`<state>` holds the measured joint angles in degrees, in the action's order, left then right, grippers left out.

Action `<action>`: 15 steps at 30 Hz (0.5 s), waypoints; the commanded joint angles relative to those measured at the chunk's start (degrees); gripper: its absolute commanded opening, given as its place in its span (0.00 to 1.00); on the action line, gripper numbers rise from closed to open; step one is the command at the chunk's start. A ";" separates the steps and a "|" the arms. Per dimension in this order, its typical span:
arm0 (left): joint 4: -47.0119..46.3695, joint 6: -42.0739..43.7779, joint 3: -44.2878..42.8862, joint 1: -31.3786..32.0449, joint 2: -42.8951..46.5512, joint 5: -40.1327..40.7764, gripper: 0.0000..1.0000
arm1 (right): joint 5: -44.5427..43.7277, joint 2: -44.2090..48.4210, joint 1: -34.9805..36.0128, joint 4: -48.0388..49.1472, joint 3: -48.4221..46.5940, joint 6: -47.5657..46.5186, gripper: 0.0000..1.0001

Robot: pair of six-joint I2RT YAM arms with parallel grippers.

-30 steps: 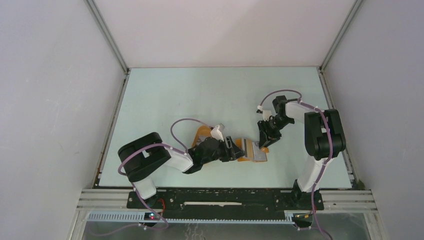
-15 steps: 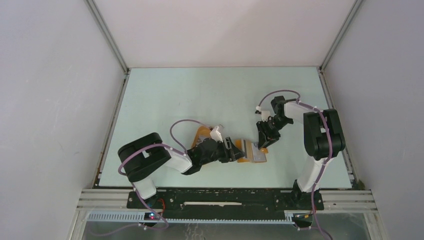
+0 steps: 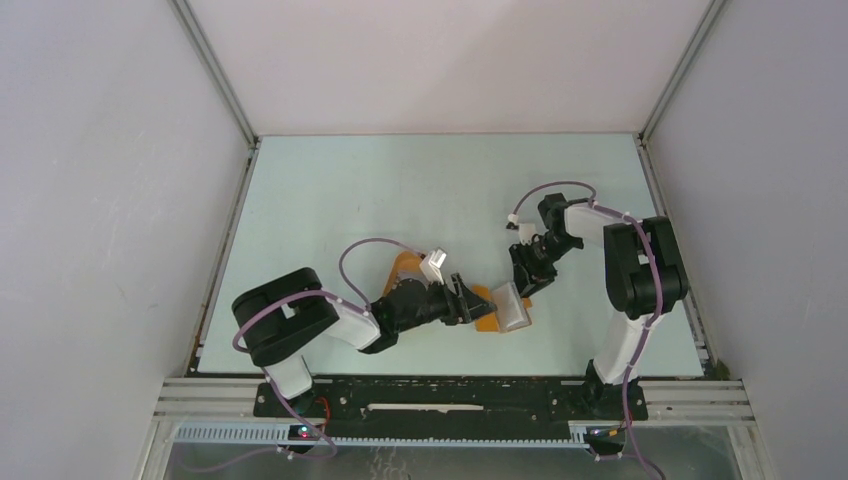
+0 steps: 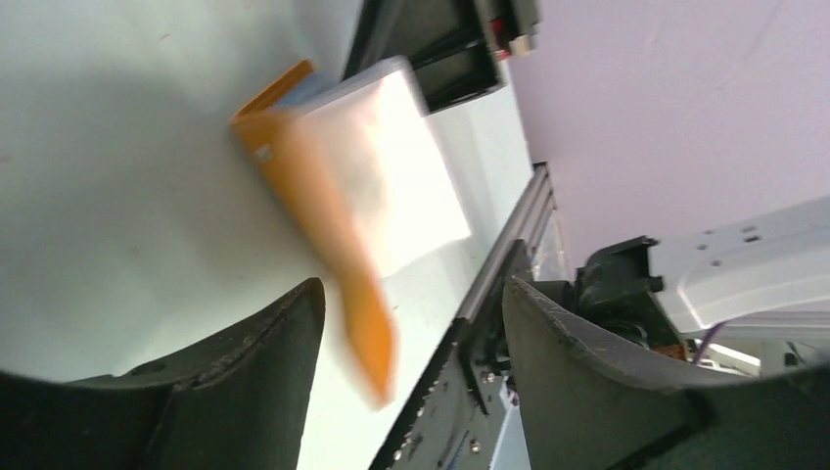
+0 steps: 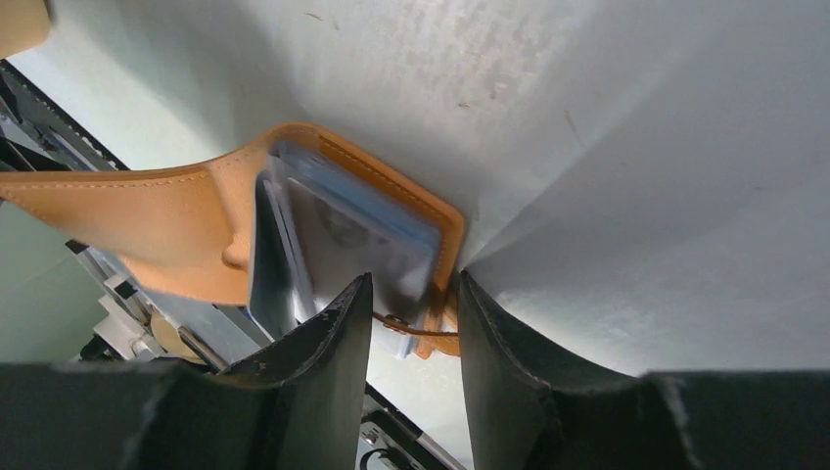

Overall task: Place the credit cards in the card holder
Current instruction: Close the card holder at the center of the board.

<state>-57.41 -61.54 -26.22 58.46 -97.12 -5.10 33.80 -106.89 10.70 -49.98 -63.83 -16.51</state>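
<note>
Low in the top view, with bare pale-green table (image 3: 350,200) all round, the nearly closed right gripper (image 5: 413,328) pinched the flat orange folding wallet (image 5: 147,215) by its edge, and the left gripper (image 3: 469,300) gaped wide and empty beside it.

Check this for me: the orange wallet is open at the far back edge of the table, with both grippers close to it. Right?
Not quite. The top external view shows the orange wallet open toward the near edge of the table, not at the far back edge. The left gripper and right gripper are both close to it.
</note>
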 commanded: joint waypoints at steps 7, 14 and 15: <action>-7.80 -1.14 -1.89 0.25 -3.82 -3.52 0.75 | 2.31 -0.70 1.30 -0.82 -1.14 -0.08 0.46; -7.90 -0.74 -3.51 0.25 -4.34 -4.51 0.74 | 1.75 0.52 1.12 -1.42 -1.32 -2.12 0.47; -7.85 -0.58 -3.71 0.25 -4.31 -4.62 0.73 | 1.59 1.00 1.16 -1.48 -1.30 -2.34 0.48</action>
<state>-62.48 -62.13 -26.48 58.48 -101.41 -8.21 34.94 -107.15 11.73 -50.15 -63.83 -17.06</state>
